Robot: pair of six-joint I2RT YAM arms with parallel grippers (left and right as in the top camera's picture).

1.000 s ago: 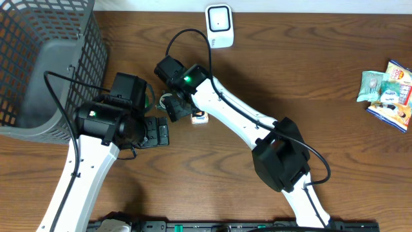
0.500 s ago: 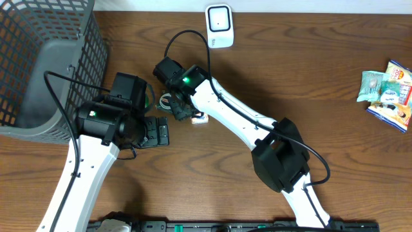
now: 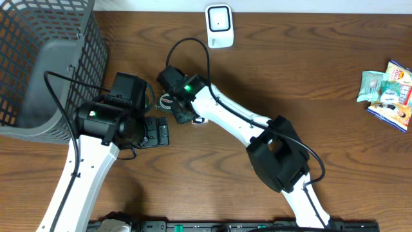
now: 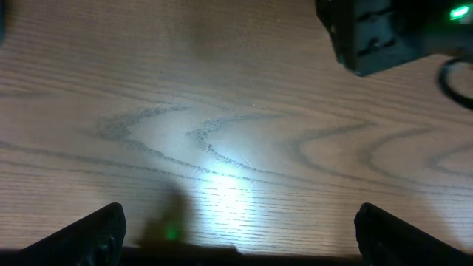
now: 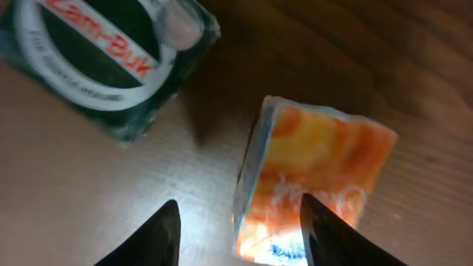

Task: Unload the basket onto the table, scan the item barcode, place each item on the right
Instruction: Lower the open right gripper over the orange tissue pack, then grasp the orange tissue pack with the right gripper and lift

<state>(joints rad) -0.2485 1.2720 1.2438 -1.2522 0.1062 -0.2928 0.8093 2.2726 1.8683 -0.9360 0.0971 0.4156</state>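
Note:
A small orange packet (image 5: 318, 162) lies on the wooden table, and only a sliver of the orange packet (image 3: 199, 120) shows in the overhead view. My right gripper (image 5: 242, 236) hangs just over it with the jaws half closed. One fingertip overlaps the packet's right part; bare table shows between the other fingertip and the packet's left edge. A green square-cornered box (image 5: 111, 52) lies close by. The white scanner (image 3: 219, 26) stands at the table's far edge. My left gripper (image 4: 240, 240) is wide open over bare wood, left of the right gripper (image 3: 183, 115).
A grey mesh basket (image 3: 38, 64) fills the far left corner. Several snack packets (image 3: 389, 96) lie at the right edge. The right arm's wrist (image 4: 384, 33) is near the top right of the left wrist view.
My right gripper narrowed its jaws and shifted slightly over the orange packet, covering most of it from above. The left arm has not moved.

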